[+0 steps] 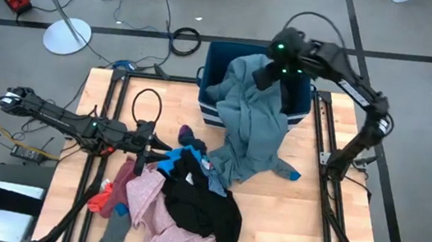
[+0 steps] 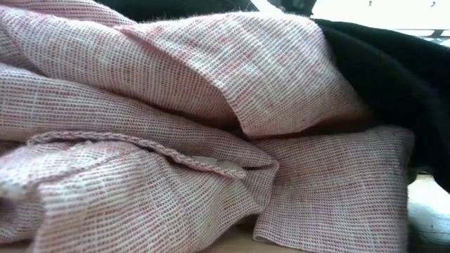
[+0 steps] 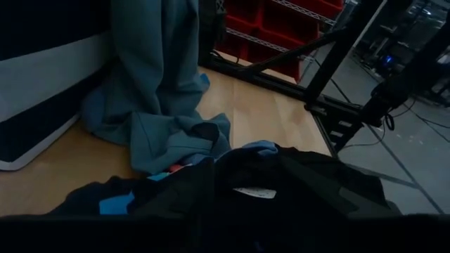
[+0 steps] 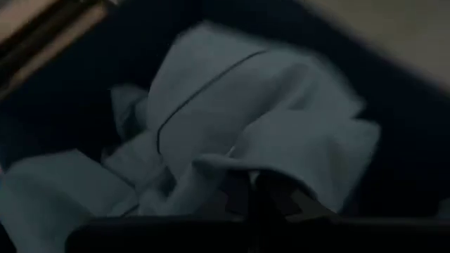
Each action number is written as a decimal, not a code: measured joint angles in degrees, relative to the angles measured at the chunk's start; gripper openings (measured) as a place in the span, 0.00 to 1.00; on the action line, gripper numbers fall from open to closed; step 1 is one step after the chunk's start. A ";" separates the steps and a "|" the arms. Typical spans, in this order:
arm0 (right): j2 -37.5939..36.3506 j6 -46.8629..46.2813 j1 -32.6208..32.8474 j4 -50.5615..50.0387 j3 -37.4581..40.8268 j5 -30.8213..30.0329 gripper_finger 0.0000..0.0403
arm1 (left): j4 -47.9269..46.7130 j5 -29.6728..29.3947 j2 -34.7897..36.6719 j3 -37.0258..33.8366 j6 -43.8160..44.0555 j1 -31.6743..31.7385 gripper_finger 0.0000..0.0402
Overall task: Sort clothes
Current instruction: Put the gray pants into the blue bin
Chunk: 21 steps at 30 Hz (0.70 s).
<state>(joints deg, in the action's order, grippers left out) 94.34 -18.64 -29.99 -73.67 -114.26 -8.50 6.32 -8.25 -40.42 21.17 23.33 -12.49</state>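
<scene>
The teal top (image 1: pixel 250 125) is soft and floppy. It hangs out of the blue bin (image 1: pixel 217 55) and runs down onto the wood table (image 1: pixel 304 214). The right gripper (image 1: pixel 264 76) is over the bin, its fingers pinched tight on the top's upper end.

The left gripper (image 1: pixel 153 148) hovers near the pile, beside a bright blue cloth (image 1: pixel 174 162). Its fingers are apart. I cannot tell if they hold anything.

One pink top (image 1: pixel 158 205) has a bumpy woven feel and deep folds. One black top (image 1: pixel 204 204) lies crumpled against it. One red-orange piece (image 1: pixel 101 199) sits at the pile's edge.
</scene>
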 joint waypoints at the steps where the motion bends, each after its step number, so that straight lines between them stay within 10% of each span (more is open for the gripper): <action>1: 1.26 -0.69 -0.50 -0.71 0.00 1.04 0.00 | 0.03 0.00 0.00 0.00 0.00 0.00 0.41; 12: 10.65 0.32 -2.23 -2.27 0.04 1.77 0.16 | -0.19 0.49 0.00 0.00 0.94 0.00 0.41; 21: 3.06 1.78 -2.83 -2.29 0.04 2.14 0.42 | -0.34 0.92 0.00 0.00 0.94 0.00 0.41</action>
<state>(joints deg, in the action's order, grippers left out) 97.40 -16.86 -32.82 -75.96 -114.21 -6.36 5.98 -7.33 -40.42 21.17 24.27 -12.49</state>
